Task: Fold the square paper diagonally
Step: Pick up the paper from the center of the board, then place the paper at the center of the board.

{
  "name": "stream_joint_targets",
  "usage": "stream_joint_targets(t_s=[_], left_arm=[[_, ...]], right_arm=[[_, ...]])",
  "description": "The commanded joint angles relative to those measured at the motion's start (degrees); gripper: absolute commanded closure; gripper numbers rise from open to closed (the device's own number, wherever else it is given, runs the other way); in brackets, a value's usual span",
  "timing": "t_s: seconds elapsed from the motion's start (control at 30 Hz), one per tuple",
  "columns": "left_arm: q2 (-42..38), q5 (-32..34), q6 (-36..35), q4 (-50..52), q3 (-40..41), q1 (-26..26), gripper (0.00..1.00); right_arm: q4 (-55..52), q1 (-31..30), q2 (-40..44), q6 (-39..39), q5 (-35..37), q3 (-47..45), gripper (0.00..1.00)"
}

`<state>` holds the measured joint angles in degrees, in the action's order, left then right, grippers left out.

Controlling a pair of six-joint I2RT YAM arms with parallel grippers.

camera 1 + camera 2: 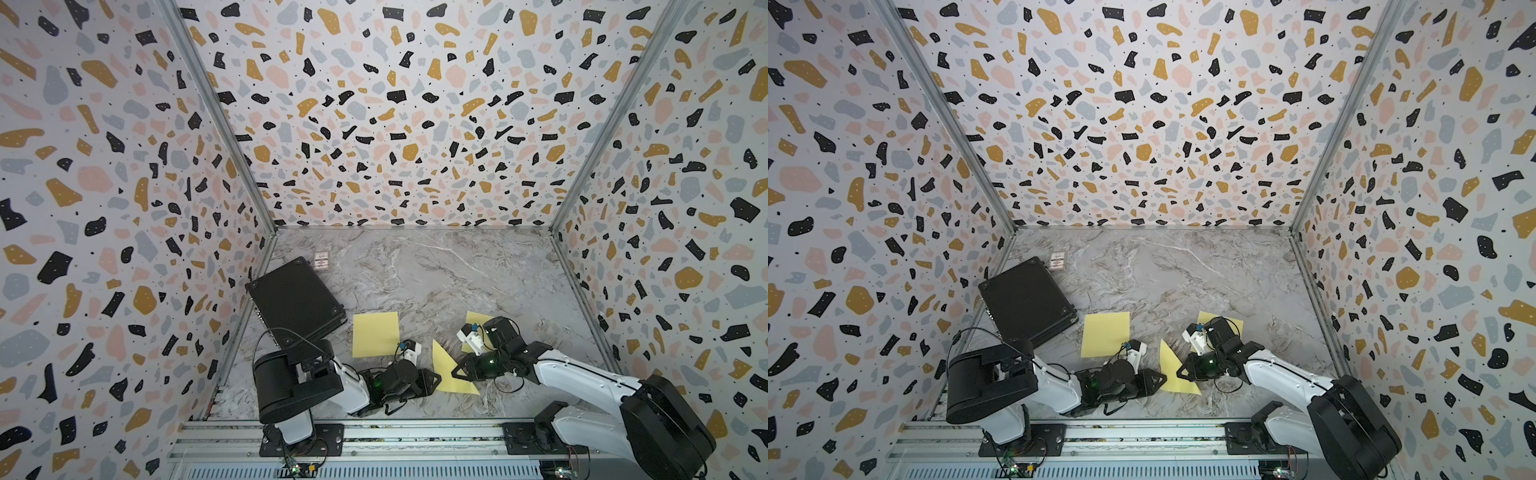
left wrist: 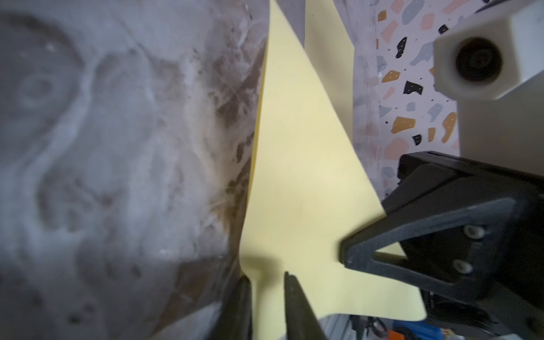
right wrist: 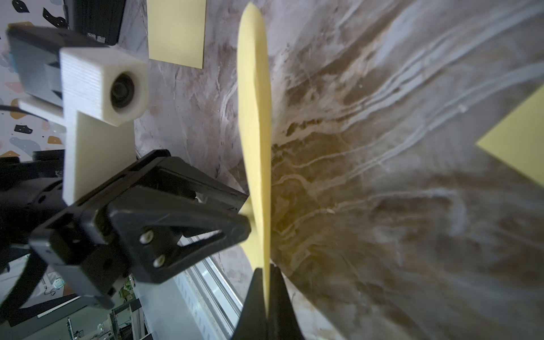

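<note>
The folded paper (image 1: 446,372) is a yellow triangle held off the table near the front edge, between the two arms, its long point aimed toward the back wall; in the right wrist view it (image 3: 254,123) shows nearly edge-on, standing up from the marble. The right tool (image 3: 266,297) is closed tight on one edge of it, the sheet pinched between the two black fingers; in both top views this tool (image 1: 1183,368) meets the triangle's right side. The left tool (image 2: 266,297) sits at the opposite edge with its fingers slightly parted, the paper's edge lying in the gap between them; whether they press on it cannot be told. A flat yellow square sheet (image 1: 375,334) lies on the table (image 1: 436,270) just behind the left arm; a third yellow sheet (image 1: 473,319) lies partly hidden under the right arm. A black case (image 1: 295,301) rests by the left wall, a small card (image 1: 322,260) beyond it.
</note>
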<state>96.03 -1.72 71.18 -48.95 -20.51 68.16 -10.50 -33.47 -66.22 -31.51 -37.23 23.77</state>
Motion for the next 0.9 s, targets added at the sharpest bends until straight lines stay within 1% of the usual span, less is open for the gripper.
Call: stream_joint_targets(t_s=[0.0, 0.03, 0.1, 0.17, 0.27, 0.37, 0.4, 0.47, 0.6, 0.67, 0.77, 0.87], left_arm=[[-0.9, -1.4, -4.9, 18.4, 1.3, 0.3, 0.55], [-3.3, -0.5, -6.3, 22.4, -0.2, 0.3, 0.51], [-9.0, 2.9, -9.5, 33.4, -3.7, 0.3, 0.48], [-15.9, 8.5, -12.5, 45.5, -7.2, 0.3, 0.45], [-26.7, 17.9, -14.0, 58.5, -9.4, 0.3, 0.40], [-37.1, 24.4, -13.1, 67.5, -8.2, 0.3, 0.37], [-40.5, 25.8, -12.1, 69.5, -7.3, 0.3, 0.37], [-46.5, 26.3, -10.3, 71.3, -5.1, 0.3, 0.37], [-55.6, 24.9, -8.0, 70.9, -0.2, 0.3, 0.37], [-58.0, 25.2, -7.3, 71.9, 0.8, 0.3, 0.37], [-59.7, 25.1, -7.2, 73.2, 1.3, 0.3, 0.36], [-59.3, 24.6, -7.2, 72.7, 1.5, 0.3, 0.36]], right_arm=[[-3.6, 0.3, 4.2, 0.1, 6.6, 3.9, 1.00], [-4.7, 0.3, 5.6, 0.0, 9.9, 4.4, 1.00], [-6.5, 0.3, 7.9, -1.1, 16.7, 5.4, 1.00], [-6.2, 0.3, 9.9, -3.4, 22.8, 5.8, 1.00], [-1.4, 0.3, 9.9, -7.7, 27.9, 6.6, 1.00], [4.7, 0.3, 4.8, -11.4, 30.1, 10.2, 1.00], [6.2, 0.3, 2.0, -12.5, 31.0, 12.2, 1.00], [7.5, 0.3, -4.3, -13.5, 33.1, 16.6, 1.00], [10.7, 0.3, -19.0, -12.8, 34.9, 26.2, 1.00], [12.1, 0.3, -25.0, -12.6, 36.0, 29.5, 1.00], [13.7, 0.4, -31.7, -12.2, 36.3, 33.4, 1.00], [13.7, 0.4, -35.6, -12.3, 35.4, 35.8, 1.00]])
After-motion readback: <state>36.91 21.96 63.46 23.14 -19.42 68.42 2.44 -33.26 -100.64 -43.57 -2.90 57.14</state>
